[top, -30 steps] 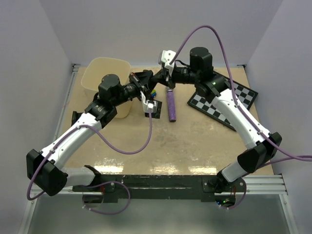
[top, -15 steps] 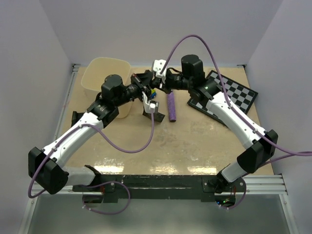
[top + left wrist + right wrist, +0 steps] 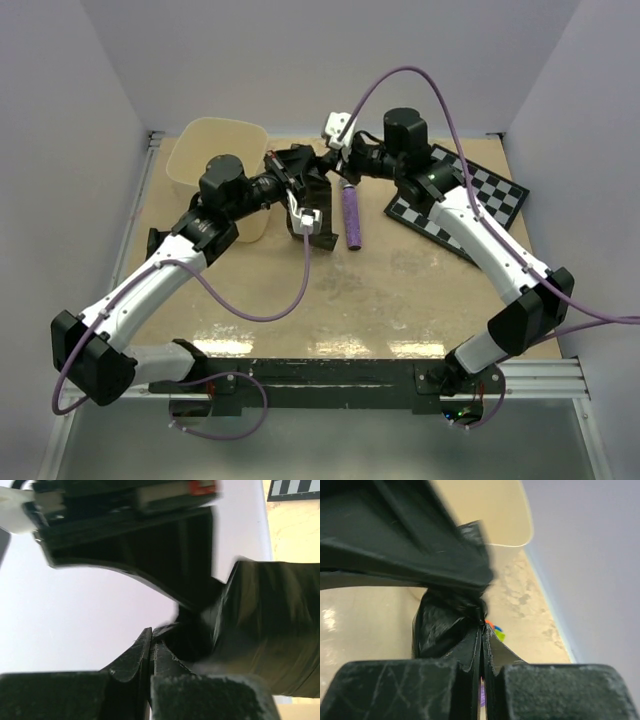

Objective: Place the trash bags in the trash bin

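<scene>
The dark, glossy trash bag (image 3: pixel 316 203) hangs bunched between my two grippers, just right of the cream trash bin (image 3: pixel 205 150). My left gripper (image 3: pixel 300 172) is shut on the bag's film. In the left wrist view its fingertips (image 3: pixel 151 641) are pressed together, with the crinkled bag (image 3: pixel 265 630) to their right. My right gripper (image 3: pixel 328 165) faces it closely and is also shut on the bag. In the right wrist view its jaws (image 3: pixel 482 630) pinch the film, the bag (image 3: pixel 445 625) bulges to the left, and the bin (image 3: pixel 485 510) stands beyond.
A purple glittery cylinder (image 3: pixel 352 215) lies just right of the bag. A black-and-white chequered board (image 3: pixel 465 205) lies at the right under the right arm. A small orange, blue and green object (image 3: pixel 496 631) lies on the table behind the bag. Grey walls close in the table.
Both grippers have shifted slightly and stay close together. The bag now hangs lower and wider, covering the small coloured object seen earlier in the top view.
</scene>
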### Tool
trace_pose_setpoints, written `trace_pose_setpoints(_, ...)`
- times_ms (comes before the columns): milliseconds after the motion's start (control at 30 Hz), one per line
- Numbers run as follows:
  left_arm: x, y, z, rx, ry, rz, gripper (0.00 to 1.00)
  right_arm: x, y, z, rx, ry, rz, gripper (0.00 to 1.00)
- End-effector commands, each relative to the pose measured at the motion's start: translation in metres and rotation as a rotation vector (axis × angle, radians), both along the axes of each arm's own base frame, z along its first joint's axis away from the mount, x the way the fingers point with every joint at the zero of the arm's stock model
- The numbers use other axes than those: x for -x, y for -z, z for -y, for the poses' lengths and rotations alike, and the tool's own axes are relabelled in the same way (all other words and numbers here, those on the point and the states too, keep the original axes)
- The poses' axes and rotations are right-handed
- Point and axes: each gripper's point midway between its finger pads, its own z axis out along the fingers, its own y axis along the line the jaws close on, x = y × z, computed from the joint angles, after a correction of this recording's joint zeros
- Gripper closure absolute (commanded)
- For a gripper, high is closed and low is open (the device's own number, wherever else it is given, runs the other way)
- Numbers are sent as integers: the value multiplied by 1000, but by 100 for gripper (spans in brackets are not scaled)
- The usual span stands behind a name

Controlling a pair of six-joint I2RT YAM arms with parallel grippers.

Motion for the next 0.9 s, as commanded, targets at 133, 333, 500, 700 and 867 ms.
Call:
trace_pose_setpoints(133, -12, 11, 1, -25, -33, -47, 100, 45, -54, -21, -111, -149, 50, 100)
trace_pose_setpoints(333, 22, -5, 8, -6, 103, 22, 100, -21, -15, 9, 20, 84, 92, 100)
trace_pose_setpoints(500, 11, -36, 14, 20, 97, 63, 100, 8, 4, -9, 73, -31, 53, 100)
trace_pose_setpoints(700, 12, 37, 15, -118, 115, -131, 100, 25, -79, -19, -74, -54, 147, 100)
trace_pose_setpoints(867, 24, 21, 14, -101, 148, -95, 100, -24, -34, 6, 39, 104, 133, 100)
